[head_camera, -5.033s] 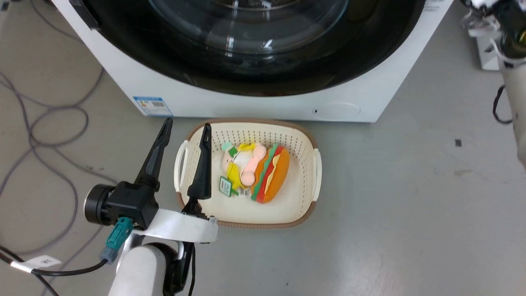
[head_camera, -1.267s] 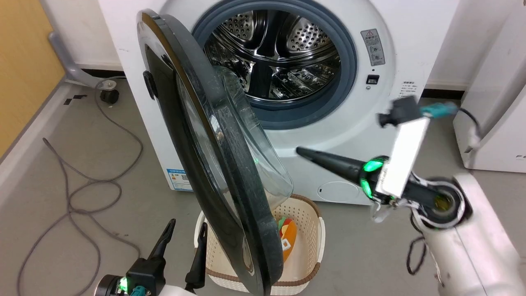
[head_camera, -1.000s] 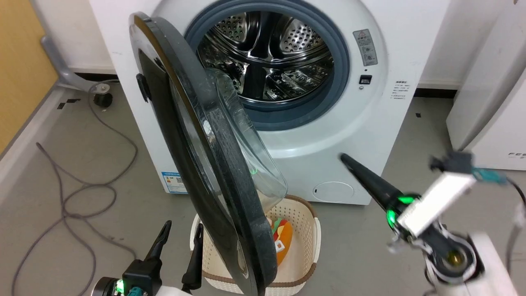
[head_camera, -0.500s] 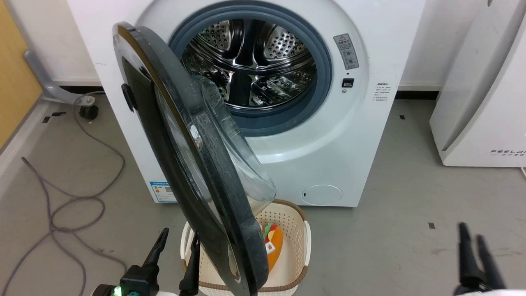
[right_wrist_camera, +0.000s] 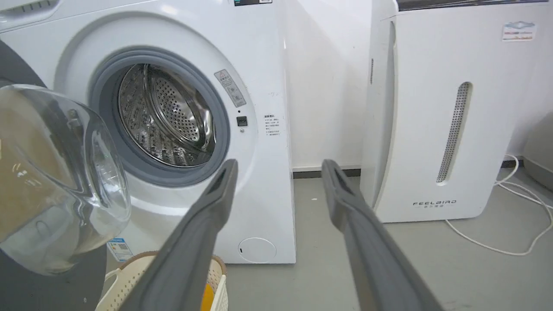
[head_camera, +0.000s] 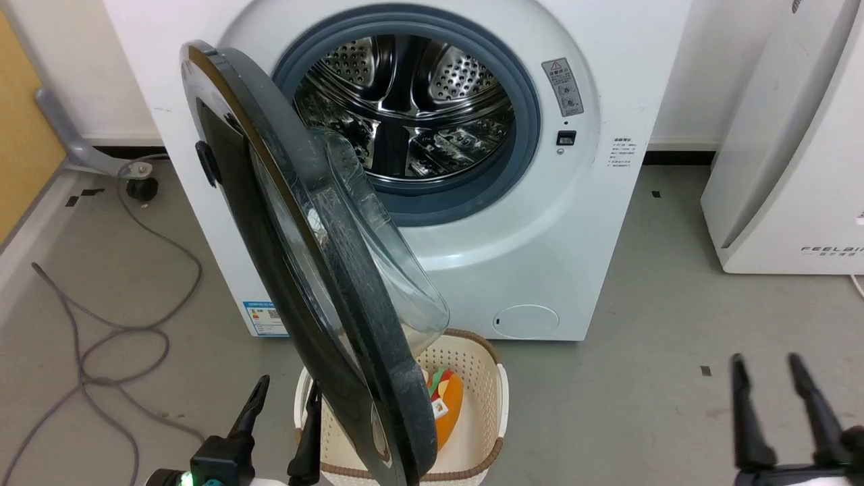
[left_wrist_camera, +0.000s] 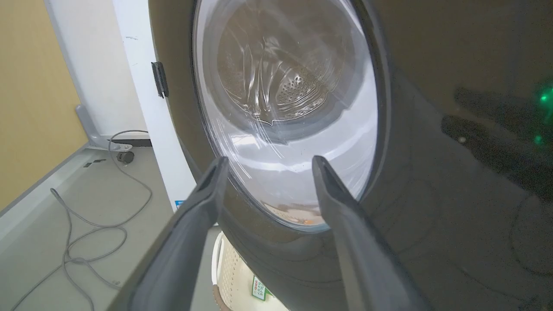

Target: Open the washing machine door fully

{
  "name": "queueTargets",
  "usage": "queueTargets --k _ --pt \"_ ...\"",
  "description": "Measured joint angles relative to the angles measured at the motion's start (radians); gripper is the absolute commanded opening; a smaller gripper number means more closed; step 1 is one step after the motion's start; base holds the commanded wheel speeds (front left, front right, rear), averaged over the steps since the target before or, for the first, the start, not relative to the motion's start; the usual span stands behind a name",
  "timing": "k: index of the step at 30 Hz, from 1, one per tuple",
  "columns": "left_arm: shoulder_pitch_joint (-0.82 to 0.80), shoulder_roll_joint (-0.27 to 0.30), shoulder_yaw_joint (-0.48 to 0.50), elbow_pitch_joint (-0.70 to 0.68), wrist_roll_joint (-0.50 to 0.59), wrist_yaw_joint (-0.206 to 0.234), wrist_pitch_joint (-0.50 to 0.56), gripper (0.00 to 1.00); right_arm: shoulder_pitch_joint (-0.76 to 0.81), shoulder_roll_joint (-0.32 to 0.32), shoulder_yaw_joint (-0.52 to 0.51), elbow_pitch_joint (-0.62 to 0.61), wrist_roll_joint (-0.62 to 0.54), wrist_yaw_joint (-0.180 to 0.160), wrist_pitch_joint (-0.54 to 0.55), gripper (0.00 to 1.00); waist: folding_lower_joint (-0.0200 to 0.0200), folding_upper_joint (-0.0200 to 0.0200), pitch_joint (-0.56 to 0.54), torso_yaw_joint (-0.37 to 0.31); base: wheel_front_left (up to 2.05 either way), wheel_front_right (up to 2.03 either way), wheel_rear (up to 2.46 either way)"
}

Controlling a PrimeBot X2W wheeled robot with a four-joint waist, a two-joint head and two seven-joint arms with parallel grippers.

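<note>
door part open, both grippers free

head view: washing machine door stands swung out from the drum opening, edge-on above the basket. left gripper and right gripper sit low, both spread, empty.

left wrist view: left gripper wide, door's outer face just ahead.

right wrist view: right gripper wide, door at left.

judgement: swing unfinished; next, push the inner face hinge-ward.

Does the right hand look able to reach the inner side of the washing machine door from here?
Probably yes: bare floor lies between the open right hand and the inner side of the washing machine door; the basket sits lower, under the door.
</note>
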Motion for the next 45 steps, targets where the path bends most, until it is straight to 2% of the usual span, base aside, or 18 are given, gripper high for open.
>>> queueTargets --k 6,12,13,14,15,26,31,40,45 --pt "0.0 0.0 0.005 0.002 0.0 0.0 0.0 1.0 0.04 0.002 0.079 -0.022 -0.05 0.0 0.029 1.0 0.0 0.0001 0.006 0.009 0.0 0.0 0.0" --pt "0.0 0.0 0.007 0.005 0.0 0.0 0.0 1.0 0.066 0.002 0.103 0.026 -0.069 0.0 0.027 1.0 0.0 0.0001 0.01 0.013 0.0 0.0 0.0" --pt "0.0 0.0 0.008 0.009 0.0 -0.001 0.0 0.81 0.068 0.002 0.103 0.036 -0.069 0.0 0.026 1.0 0.0 0.0 0.01 0.013 0.0 0.0 0.0" --pt "0.0 0.0 0.008 0.011 0.0 -0.002 0.0 0.26 0.068 0.002 0.104 0.045 -0.068 0.0 0.021 1.0 0.0 0.0001 0.01 0.013 0.0 0.0 0.0" --pt "0.0 0.0 0.008 0.013 0.0 -0.002 0.0 0.0 0.068 0.002 0.105 0.053 -0.068 0.0 0.017 1.0 0.0 0.0 0.01 0.013 0.0 0.0 0.0" --pt "0.0 -0.001 0.016 0.011 0.0 -0.01 0.0 0.0 0.067 0.002 0.107 0.091 -0.061 0.0 0.009 1.0 0.0 0.0001 0.013 0.009 0.0 0.0 0.0" --pt "-0.006 0.001 0.035 -0.035 0.0 -0.007 0.0 0.0 0.066 0.002 0.106 0.096 -0.061 0.0 0.008 1.0 0.0 0.0001 0.014 0.012 0.0 0.0 0.0" --pt "-0.065 0.001 0.06 -0.297 -0.01 0.019 -0.001 0.0 0.065 0.002 0.103 0.105 -0.052 0.0 0.008 1.0 0.0 0.0 0.014 0.022 0.0 0.0 0.0" --pt "-0.116 0.0 0.026 -0.463 -0.026 0.03 0.003 0.0 0.063 0.002 0.103 0.109 -0.051 0.0 0.008 1.0 0.0 0.0001 0.016 0.028 0.0 0.0 0.0"
